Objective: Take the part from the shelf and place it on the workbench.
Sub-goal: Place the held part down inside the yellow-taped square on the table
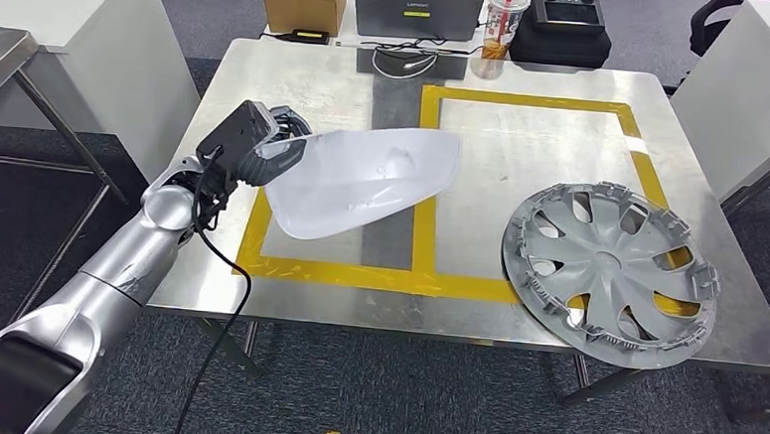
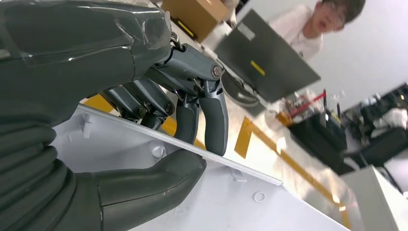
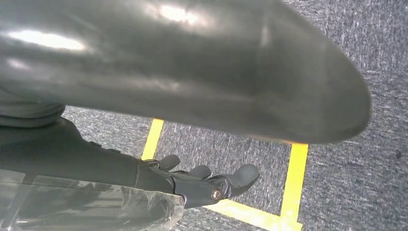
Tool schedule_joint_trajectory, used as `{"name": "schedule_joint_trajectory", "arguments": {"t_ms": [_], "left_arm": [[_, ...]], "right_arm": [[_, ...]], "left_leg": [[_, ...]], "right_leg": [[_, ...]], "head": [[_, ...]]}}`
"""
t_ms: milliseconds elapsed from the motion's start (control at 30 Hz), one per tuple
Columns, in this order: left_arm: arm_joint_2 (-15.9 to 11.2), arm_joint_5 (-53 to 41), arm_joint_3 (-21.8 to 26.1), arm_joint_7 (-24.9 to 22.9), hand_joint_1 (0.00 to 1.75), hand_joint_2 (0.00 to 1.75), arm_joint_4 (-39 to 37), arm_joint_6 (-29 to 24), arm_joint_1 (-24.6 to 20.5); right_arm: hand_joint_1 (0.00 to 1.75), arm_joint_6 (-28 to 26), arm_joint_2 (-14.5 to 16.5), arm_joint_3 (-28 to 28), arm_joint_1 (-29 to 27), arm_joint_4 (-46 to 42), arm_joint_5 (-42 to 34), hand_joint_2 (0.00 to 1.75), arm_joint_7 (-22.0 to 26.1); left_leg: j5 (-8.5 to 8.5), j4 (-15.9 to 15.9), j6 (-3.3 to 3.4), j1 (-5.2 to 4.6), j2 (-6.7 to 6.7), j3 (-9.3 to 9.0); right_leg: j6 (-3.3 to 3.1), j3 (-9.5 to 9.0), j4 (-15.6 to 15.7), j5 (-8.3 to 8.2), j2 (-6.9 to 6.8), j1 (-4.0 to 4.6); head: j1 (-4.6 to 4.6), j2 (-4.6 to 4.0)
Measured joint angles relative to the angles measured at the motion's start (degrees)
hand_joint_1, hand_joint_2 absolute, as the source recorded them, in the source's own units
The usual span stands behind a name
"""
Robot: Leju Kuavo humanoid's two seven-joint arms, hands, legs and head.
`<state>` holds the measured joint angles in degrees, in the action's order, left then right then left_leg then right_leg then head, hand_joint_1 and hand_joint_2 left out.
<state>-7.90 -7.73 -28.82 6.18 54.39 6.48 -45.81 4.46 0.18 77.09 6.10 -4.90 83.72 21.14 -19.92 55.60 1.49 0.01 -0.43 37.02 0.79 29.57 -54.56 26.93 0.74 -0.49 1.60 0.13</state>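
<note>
Head view: left hand (image 1: pixel 265 146) grips white moulded plastic part (image 1: pixel 363 181) above steel workbench (image 1: pixel 319 74).
Right wrist view: right hand (image 3: pixel 207 180) empty, fingers apart.

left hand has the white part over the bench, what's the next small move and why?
Probably turn it upright. The left hand grips the white plastic part by its edge, thumb over and fingers under, above the yellow-taped rectangle on the workbench. The hubcap lies apart from it.
</note>
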Motion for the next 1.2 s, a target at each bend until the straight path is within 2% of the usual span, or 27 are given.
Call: {"name": "schedule_joint_trajectory", "arguments": {"t_ms": [300, 733, 900, 933, 967, 1067, 1100, 1133, 1167, 1200], "left_arm": [[0.24, -0.75, 4.0, -3.56, 1.75, 1.75, -1.06, -7.44, -2.98], [0.25, -0.84, 5.21, -4.72, 1.75, 1.75, -3.74, -9.56, -3.76], [0.29, -0.43, 6.01, -6.15, 1.75, 1.75, -6.75, -12.13, -4.24], [0.35, -0.26, 6.11, -6.29, 1.75, 1.75, -7.11, -12.7, -4.38], [0.45, -0.03, 6.16, -6.46, 1.75, 1.75, -7.53, -13.6, -4.52], [1.05, 0.39, 6.17, -7.01, 1.75, 1.75, -9.39, -18.77, -4.5], [1.31, 0.27, 6.18, -7.0, 1.75, 1.75, -10.07, -21.08, -4.34], [1.54, 0.11, 6.19, -6.93, 1.75, 1.75, -10.66, -23.28, -4.2], [1.69, -0.05, 6.22, -6.86, 1.75, 1.75, -11.19, -25.24, -4.13], [1.8, -0.16, 6.27, -6.8, 1.75, 1.75, -11.65, -26.75, -4.14]], "right_arm": [[0.0, -0.14, 0.32, 0.11, 0.02, 0.16, 0.21, 0.0, -0.47], [0.0, -0.14, 0.6, 0.27, 0.22, 0.16, 0.21, 0.0, -0.57], [0.0, -0.14, 1.24, 0.5, 0.86, 0.14, 0.54, 0.0, -1.01], [0.0, -0.15, 1.27, 0.51, 0.98, 0.12, 0.69, 0.0, -1.13], [0.0, -0.15, 1.28, 0.52, 1.07, 0.1, 0.84, 0.0, -1.28], [0.0, -0.28, 1.34, 0.68, 1.08, 0.09, 1.17, 0.0, -1.71], [0.0, -0.41, 1.37, 0.78, 1.04, 0.09, 1.28, 0.0, -1.78], [0.0, -0.56, 1.39, 0.88, 1.04, 0.09, 1.41, 0.0, -1.79], [0.0, -0.7, 1.39, 0.97, 1.07, 0.09, 1.55, 0.0, -1.79], [0.0, -0.82, 1.37, 1.04, 1.11, 0.09, 1.67, 0.0, -1.79]], "left_leg": [[0.01, 0.0, -0.01, 0.01, 0.0, 0.0], [-0.1, 0.11, -0.01, -0.06, -0.03, 0.03], [-0.69, -0.08, 1.0, -0.3, 0.02, -0.31], [-0.62, -0.4, 1.25, -0.17, 0.07, -0.63], [-0.53, -0.71, 1.46, -0.02, 0.11, -0.94], [-0.65, -0.82, 1.75, 0.04, 0.09, -1.14], [-0.74, -0.78, 1.7, 0.04, 0.04, -1.14], [-0.85, -0.67, 1.57, 0.07, -0.03, -1.16], [-1.04, -0.44, 1.34, 0.13, -0.09, -1.17], [-1.31, -0.07, 1.04, 0.19, -0.13, -1.15]], "right_leg": [[0.0, 0.0, -0.01, 0.0, 0.0, 0.01], [0.02, -0.02, 0.03, 0.0, 0.0, -0.1], [0.7, -0.18, -0.01, 0.47, -0.04, -0.48], [0.71, 0.3, -1.08, 0.98, -0.09, -0.5], [0.61, 1.5, -3.44, 1.98, -0.14, -0.51], [0.27, 8.54, -15.59, 6.08, -0.19, -0.63], [0.5, 10.32, -17.97, 6.39, -0.2, -0.71], [0.95, 11.0, -18.02, 5.69, -0.23, -0.84], [1.55, 10.43, -15.53, 3.99, -0.28, -1.01], [2.17, 8.98, -11.46, 1.82, -0.41, -1.21]], "head": [[0.02, 0.0], [0.02, 0.0], [0.02, 0.0], [-0.01, 0.0], [-0.04, 0.0], [-0.07, 0.0], [-0.08, 0.0], [-0.09, 0.0], [-0.08, 0.0], [-0.09, 0.0]]}}
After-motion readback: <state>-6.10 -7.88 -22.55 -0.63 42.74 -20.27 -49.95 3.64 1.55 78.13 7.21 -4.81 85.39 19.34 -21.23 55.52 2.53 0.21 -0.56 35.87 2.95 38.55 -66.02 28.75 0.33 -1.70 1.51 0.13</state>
